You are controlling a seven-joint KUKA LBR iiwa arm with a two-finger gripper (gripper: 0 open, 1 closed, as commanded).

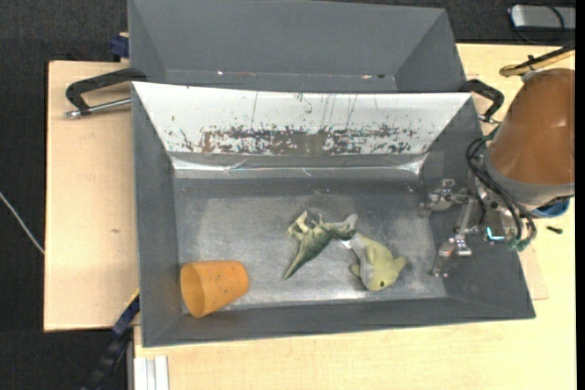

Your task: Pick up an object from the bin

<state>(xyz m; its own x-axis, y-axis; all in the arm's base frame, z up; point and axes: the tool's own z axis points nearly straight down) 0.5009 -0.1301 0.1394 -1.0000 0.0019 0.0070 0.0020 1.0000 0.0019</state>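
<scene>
Cup (214,286), orange and tipped on its side, lies well left of the green toy dinosaur (315,240), which sprawls mid-floor in the bin (154,224); both look loose, as if dropped. Just right of the dinosaur, seemingly touching it, sits a pale yellow-green soft toy (377,265). Further right, near the wall, the gripper (448,228) hangs with its claw apart and empty, likely poised for the soft toy, the nearest candidate.

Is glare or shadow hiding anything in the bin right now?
Camera view: strong glare whitens the bin's back wall; the floor has only a mild sheen, so the cup, dinosaur and pale toy are plainly visible; the end effector sits by the darker right wall.
</scene>
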